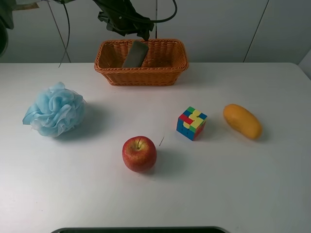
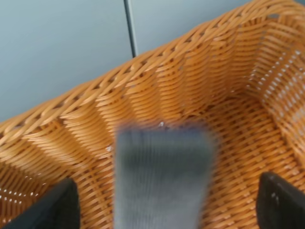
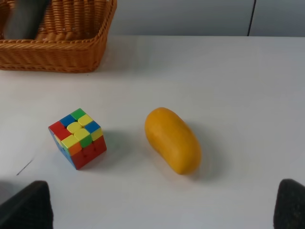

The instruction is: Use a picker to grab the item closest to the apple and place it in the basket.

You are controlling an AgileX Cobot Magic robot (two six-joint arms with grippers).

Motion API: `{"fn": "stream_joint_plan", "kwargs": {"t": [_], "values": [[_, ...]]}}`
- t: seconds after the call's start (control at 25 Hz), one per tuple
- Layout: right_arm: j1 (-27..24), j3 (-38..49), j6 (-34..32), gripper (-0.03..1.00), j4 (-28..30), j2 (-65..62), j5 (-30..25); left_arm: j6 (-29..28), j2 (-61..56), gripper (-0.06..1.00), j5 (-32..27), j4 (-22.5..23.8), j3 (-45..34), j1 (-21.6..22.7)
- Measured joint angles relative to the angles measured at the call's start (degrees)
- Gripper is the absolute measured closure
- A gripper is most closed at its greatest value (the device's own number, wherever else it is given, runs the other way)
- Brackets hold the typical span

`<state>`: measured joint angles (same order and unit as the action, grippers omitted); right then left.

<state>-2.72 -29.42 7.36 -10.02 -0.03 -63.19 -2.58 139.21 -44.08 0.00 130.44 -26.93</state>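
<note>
Hovering at 12 o'clock of the table [image 1: 233, 194], left gripper [image 2: 167, 207] sits over the basket [image 1: 165, 73], jaws spread wide, nothing clamped. Grey item [image 1: 135, 53] is inside the basket, still falling, long axis roughly 1-to-7 o'clock, directly below the claw. Looks released, so the drop is under way and the next move is a straight lift clear. Right gripper [image 3: 162, 205] is also open and empty, facing cube [image 3: 77, 138] and mango [image 3: 172, 140], 2 to 3 o'clock of the apple [image 1: 139, 154]. Left arm is nearer the basket.

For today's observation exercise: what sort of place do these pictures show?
Probably a robot test bench: a white table, plain grey wall panels, and an apple, cube and basket set out apart.
</note>
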Motion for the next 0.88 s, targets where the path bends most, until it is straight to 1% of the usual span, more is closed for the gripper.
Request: {"fn": "stream_joint_plan", "kwargs": {"t": [0.16, 0.24, 0.32, 0.4, 0.56, 0.68, 0.8, 0.88], "values": [[0.0, 0.0, 0.0, 0.27, 0.0, 0.0, 0.0, 0.0, 0.0, 0.22, -0.3, -1.7, 0.0, 0.0], [0.0, 0.0, 0.0, 0.27, 0.0, 0.0, 0.0, 1.5, -0.7, 0.22, -1.8, -2.4, 0.0, 0.0], [0.0, 0.0, 0.0, 0.27, 0.0, 0.0, 0.0, 3.7, -2.6, 0.22, -4.9, -2.8, 0.0, 0.0], [0.0, 0.0, 0.0, 0.27, 0.0, 0.0, 0.0, 5.6, -5.4, 0.22, -9.2, -2.9, 0.0, 0.0], [0.0, 0.0, 0.0, 0.27, 0.0, 0.0, 0.0, 7.9, -13.8, 0.22, -17.6, -3.0, -0.5, 0.0], [0.0, 0.0, 0.0, 0.27, 0.0, 0.0, 0.0, 9.6, -22.7, 0.22, -20.7, -3.1, -5.4, 0.0], [0.0, 0.0, 0.0, 0.27, 0.0, 0.0, 0.0, 10.4, -32.0, 0.22, -24.0, -3.0, -13.6, 0.0], [0.0, 0.0, 0.0, 0.27, 0.0, 0.0, 0.0, 10.5, -38.3, 0.22, -25.0, -2.7, -19.3, 0.0]]}}
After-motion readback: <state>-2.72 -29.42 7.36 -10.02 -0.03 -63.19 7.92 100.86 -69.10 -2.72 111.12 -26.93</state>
